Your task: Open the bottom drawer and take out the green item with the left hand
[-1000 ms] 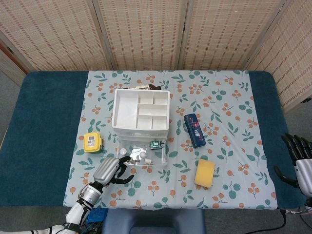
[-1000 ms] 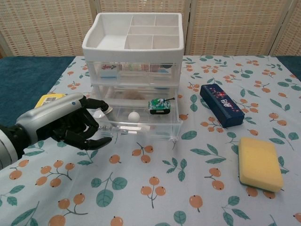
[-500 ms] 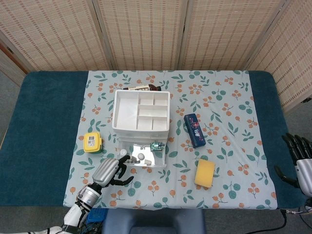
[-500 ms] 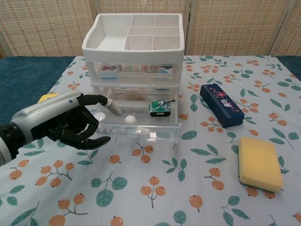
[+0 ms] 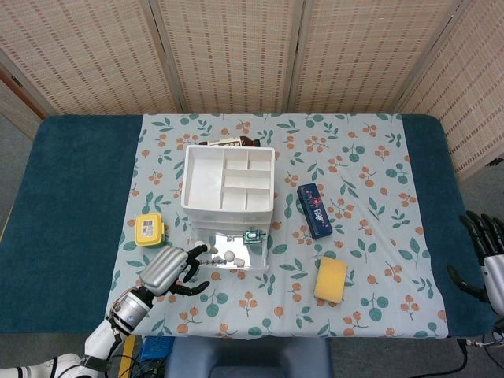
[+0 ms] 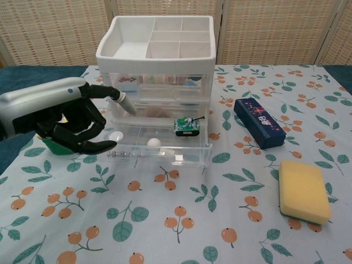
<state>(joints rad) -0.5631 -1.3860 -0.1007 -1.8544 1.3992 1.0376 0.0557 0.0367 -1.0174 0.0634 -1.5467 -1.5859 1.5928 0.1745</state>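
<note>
The white drawer cabinet point(image 5: 227, 187) point(image 6: 155, 55) stands mid-table with its clear bottom drawer point(image 5: 228, 257) point(image 6: 165, 154) pulled out. A small green toy tank point(image 5: 253, 235) point(image 6: 186, 125) sits in the drawer's right part, beside white balls point(image 6: 154, 142). My left hand point(image 5: 169, 270) point(image 6: 69, 122) hovers at the drawer's left front corner, fingers apart and holding nothing, with one fingertip point(image 6: 124, 103) pointing at the cabinet front. The tank lies well to the right of that hand. My right hand point(image 5: 488, 264) hangs empty at the table's right edge, fingers spread; the chest view does not show it.
A yellow sponge point(image 5: 331, 280) point(image 6: 304, 191) and a dark blue case point(image 5: 314, 210) point(image 6: 259, 122) lie right of the cabinet. A yellow-lidded green box point(image 5: 149, 230) sits left of it, mostly hidden behind my left hand in the chest view. A dark object point(image 5: 232, 142) lies behind the cabinet.
My left hand has risen. The drawer stays pulled out, and the right hand has barely moved.
</note>
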